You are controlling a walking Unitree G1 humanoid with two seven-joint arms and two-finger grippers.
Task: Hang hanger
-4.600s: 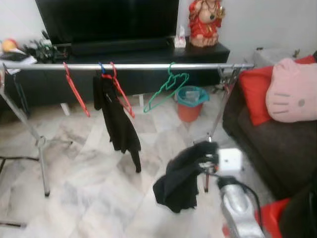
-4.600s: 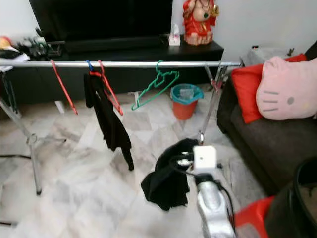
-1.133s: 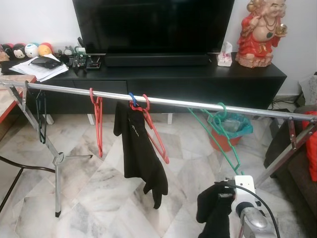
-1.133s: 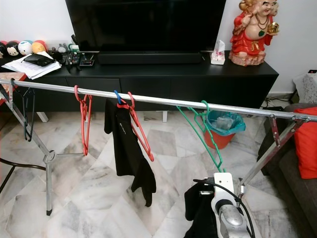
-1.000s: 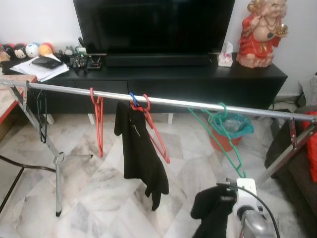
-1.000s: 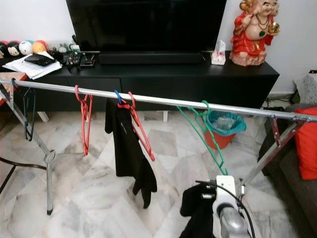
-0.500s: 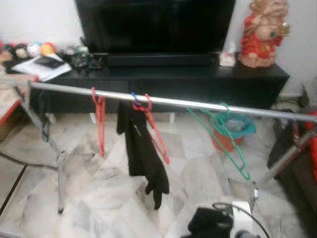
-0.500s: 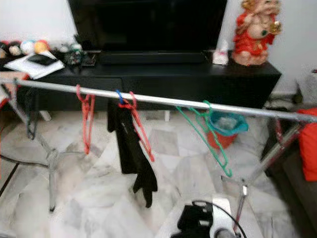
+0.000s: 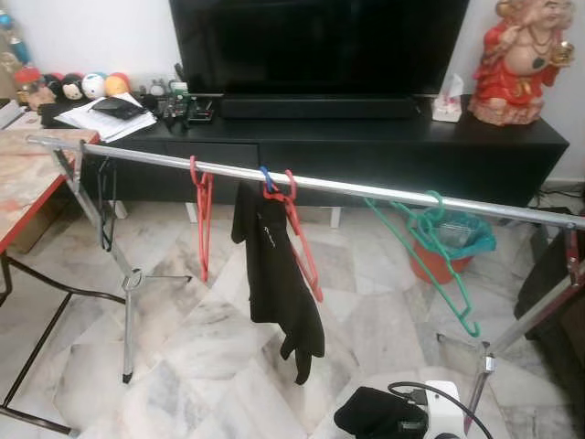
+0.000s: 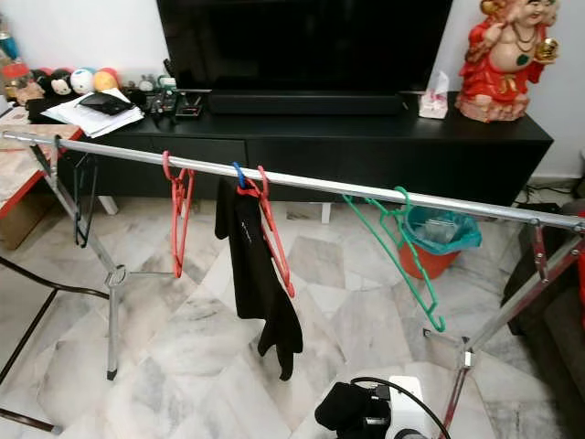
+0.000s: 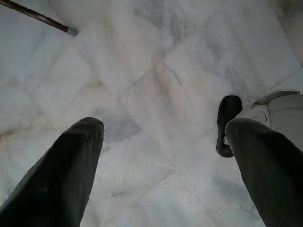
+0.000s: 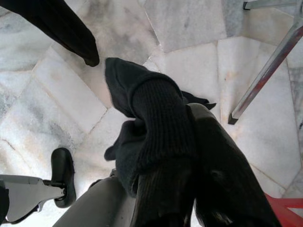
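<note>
Low at near right, right gripper (image 12: 189, 142) clamped on black garment (image 12: 147, 123); head views catch just its bundled top. Left gripper (image 11: 163, 151) spread wide, empty, over marble floor (image 11: 156, 71). Rail (image 9: 366, 187) beyond.

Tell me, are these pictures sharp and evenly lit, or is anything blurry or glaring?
Eye views: sharp and evenly lit, with the rail and green hanger crisp, and a soft sheen on the marble floor. Left wrist view: the near fingers look soft. Right wrist view: the black garment is dark, its knit texture visible.
</note>
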